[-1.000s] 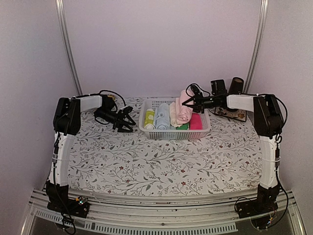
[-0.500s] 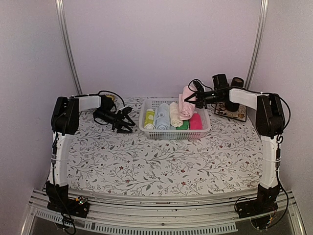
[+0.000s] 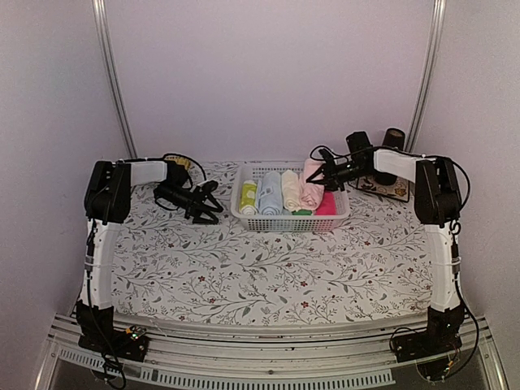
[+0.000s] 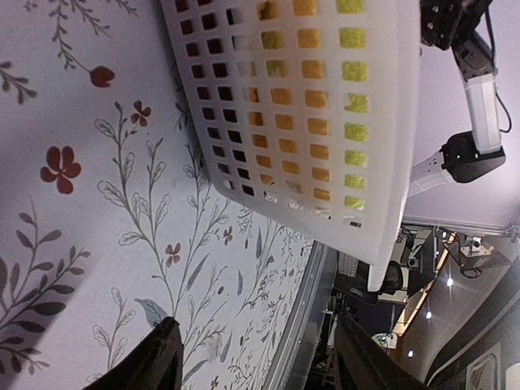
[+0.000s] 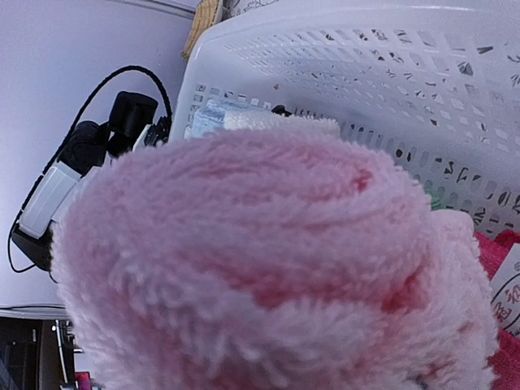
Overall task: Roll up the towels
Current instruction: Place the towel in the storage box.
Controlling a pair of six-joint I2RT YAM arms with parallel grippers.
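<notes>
The right arm [image 3: 398,165] stretched leftward from the top view's right side, its right gripper [image 3: 323,175] clamped on the rolled pink towel [image 3: 311,193] in the white basket [image 3: 284,221] beside the cream towel [image 3: 290,190] — tag [image 5: 505,286] lettering unreadable — while the left gripper [image 3: 210,203], centre left, stood spread, empty.

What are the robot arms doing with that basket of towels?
The right gripper holds the rolled pink towel by its middle, low in the white basket, next to the cream towel, the light blue roll and the yellow-green roll. The left gripper hangs open over the flowery table, just left of the basket, holding nothing.
</notes>
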